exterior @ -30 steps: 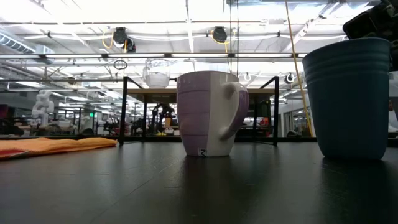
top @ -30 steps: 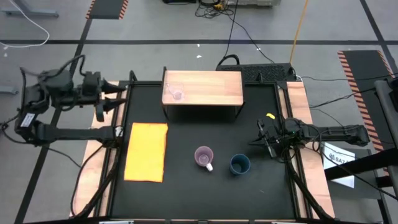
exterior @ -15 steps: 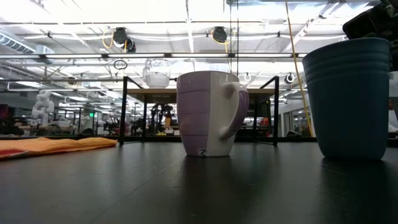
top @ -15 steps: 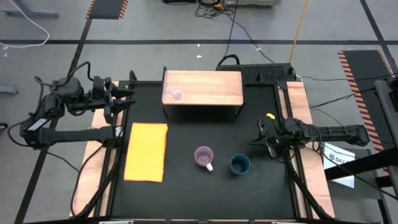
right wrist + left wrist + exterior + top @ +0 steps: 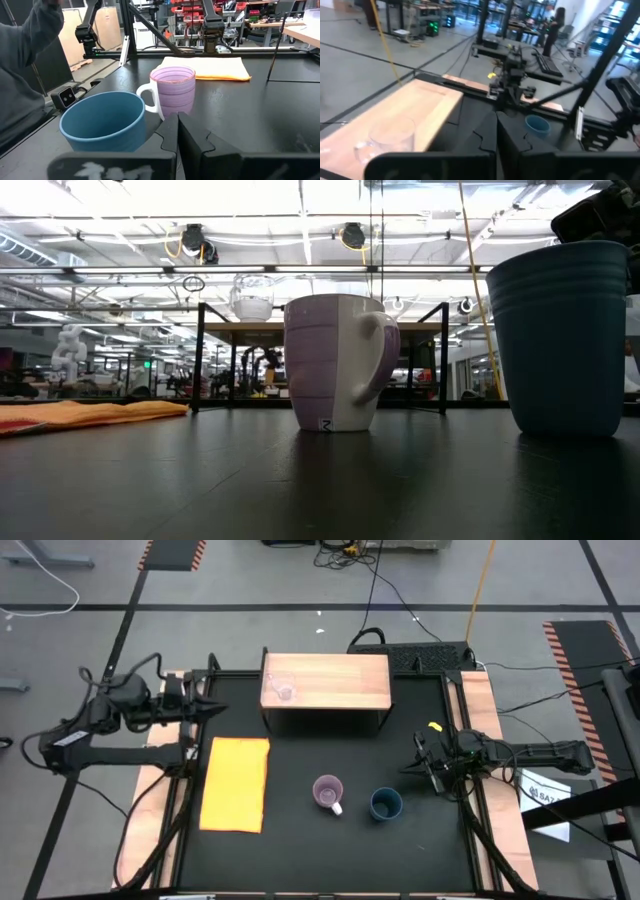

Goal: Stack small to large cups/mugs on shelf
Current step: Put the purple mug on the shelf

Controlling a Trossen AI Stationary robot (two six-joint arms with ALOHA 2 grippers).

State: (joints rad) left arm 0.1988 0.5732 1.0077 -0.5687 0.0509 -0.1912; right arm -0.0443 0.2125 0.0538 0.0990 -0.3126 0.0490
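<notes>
On the black counter [image 5: 300, 840] stand 3 vessels, 1 shelf and 1 mat, with 2 arms at the sides. 1 small clear glass cup [image 5: 284, 691] sits on the wooden shelf [image 5: 340, 680], at its left end. 1 light purple mug [image 5: 328, 792] and 1 dark blue cup [image 5: 385, 804] stand side by side, close but apart, on the counter in front of the shelf, the mug to the left. 1 yellow-orange mat [image 5: 236, 783] lies flat to the left of the mug.

Left gripper [image 5: 212, 710] hovers at the counter's left edge, jaws together and holding nothing, pointing toward the shelf; the glass cup lies near, off to its right. Right gripper [image 5: 421, 764] rests at the right side, jaws together and empty, with the blue cup just beside it and the purple mug beyond that
</notes>
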